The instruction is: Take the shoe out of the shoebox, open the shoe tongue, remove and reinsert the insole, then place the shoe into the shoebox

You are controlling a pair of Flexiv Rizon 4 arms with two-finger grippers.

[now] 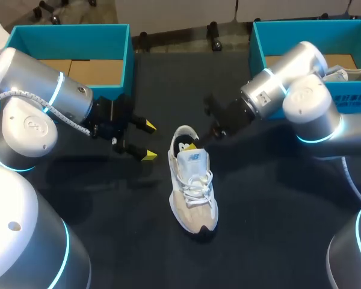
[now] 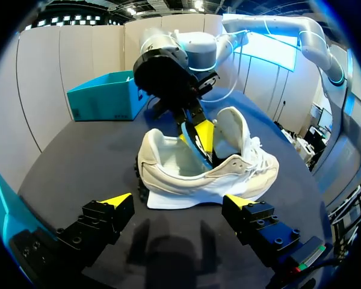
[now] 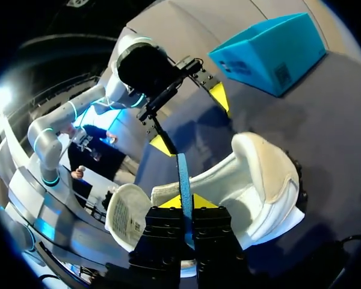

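Observation:
A white and beige shoe (image 1: 192,192) lies on the black table, heel toward the back and tongue (image 1: 192,158) raised. My right gripper (image 1: 195,144) reaches down into the shoe's opening. In the right wrist view its fingers (image 3: 183,203) are shut on the thin blue edge of the insole (image 3: 183,174), which stands up out of the shoe (image 3: 259,180). My left gripper (image 1: 148,140) is open, a little left of the shoe's heel and apart from it. The left wrist view shows the shoe (image 2: 186,174) just ahead of the open left gripper (image 2: 177,201), with the right gripper (image 2: 198,133) inside it.
A teal shoebox (image 1: 72,42) stands at the back left behind my left arm. A second teal box (image 1: 349,36) at the back right holds another shoe (image 1: 349,73). Bare black table lies in front of the shoe.

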